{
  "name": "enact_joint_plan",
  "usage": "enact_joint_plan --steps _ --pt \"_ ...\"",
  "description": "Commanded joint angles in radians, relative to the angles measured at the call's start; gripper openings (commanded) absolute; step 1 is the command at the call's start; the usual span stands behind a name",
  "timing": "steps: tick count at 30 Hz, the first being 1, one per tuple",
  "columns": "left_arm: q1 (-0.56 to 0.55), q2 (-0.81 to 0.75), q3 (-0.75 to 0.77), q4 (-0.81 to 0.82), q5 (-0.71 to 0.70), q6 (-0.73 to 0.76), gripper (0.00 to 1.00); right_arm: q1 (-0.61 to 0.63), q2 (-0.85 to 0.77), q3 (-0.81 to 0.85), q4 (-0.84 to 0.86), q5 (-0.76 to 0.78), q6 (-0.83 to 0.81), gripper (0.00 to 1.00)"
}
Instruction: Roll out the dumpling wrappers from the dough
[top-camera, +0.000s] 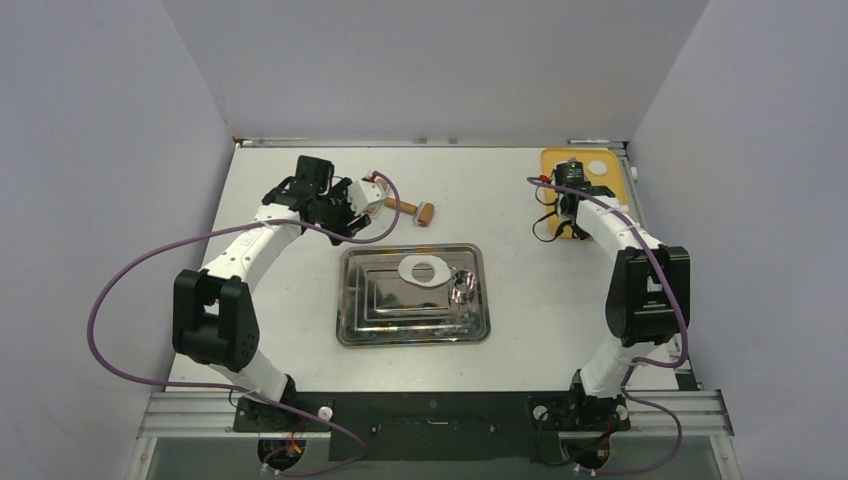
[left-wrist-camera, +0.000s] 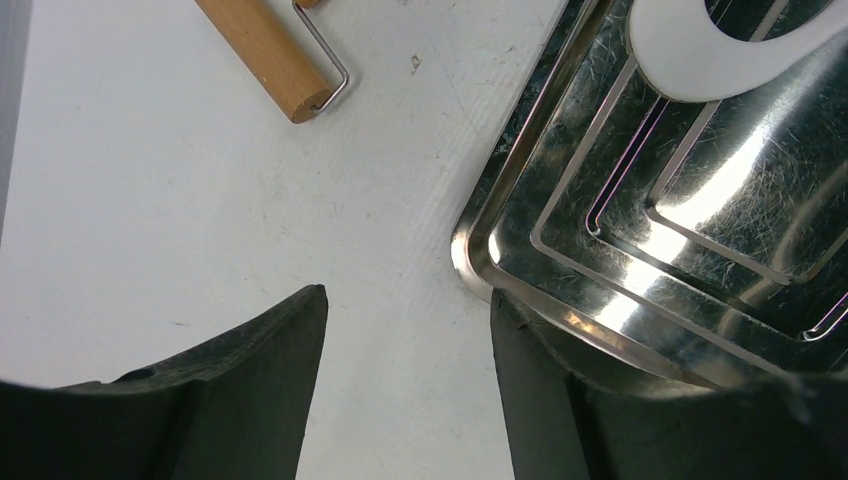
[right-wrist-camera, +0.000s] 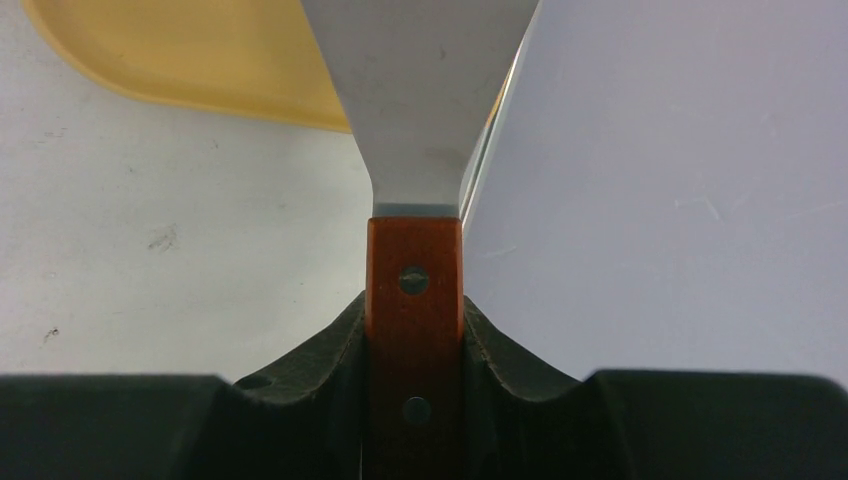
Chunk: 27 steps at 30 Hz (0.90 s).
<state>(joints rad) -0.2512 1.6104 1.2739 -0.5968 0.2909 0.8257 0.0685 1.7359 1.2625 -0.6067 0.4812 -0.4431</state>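
One small white dumpling wrapper (top-camera: 597, 167) lies on the yellow board (top-camera: 560, 160) at the back right. The dough (top-camera: 425, 270), a white oval sheet with a hole, rests in the metal tray (top-camera: 360, 330); its edge (left-wrist-camera: 700, 55) shows in the left wrist view. A wooden rolling pin (top-camera: 420, 211) lies on the table behind the tray, its handle (left-wrist-camera: 268, 55) ahead of my left gripper (left-wrist-camera: 405, 300), which is open and empty over bare table. My right gripper (right-wrist-camera: 413, 310) is shut on a spatula's wooden handle (right-wrist-camera: 413, 260), blade (right-wrist-camera: 425, 90) pointing at the board's edge.
A round metal cutter (top-camera: 463, 285) stands in the tray's right side. The tray's corner (left-wrist-camera: 475, 270) lies right by my left gripper's right finger (left-wrist-camera: 530, 390). Side walls close in the table left and right; the right arm (top-camera: 640, 280) is near the right wall.
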Motion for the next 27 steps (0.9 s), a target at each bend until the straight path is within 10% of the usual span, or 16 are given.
enact_joint_plan --steps 1,27 --pt "0.007 -0.006 0.021 -0.009 -0.004 -0.022 0.57 0.041 0.024 0.033 0.049 0.141 -0.045 0.08" --pt "0.010 -0.011 0.033 -0.051 0.026 0.012 0.58 0.132 0.078 -0.041 0.163 0.415 -0.224 0.08"
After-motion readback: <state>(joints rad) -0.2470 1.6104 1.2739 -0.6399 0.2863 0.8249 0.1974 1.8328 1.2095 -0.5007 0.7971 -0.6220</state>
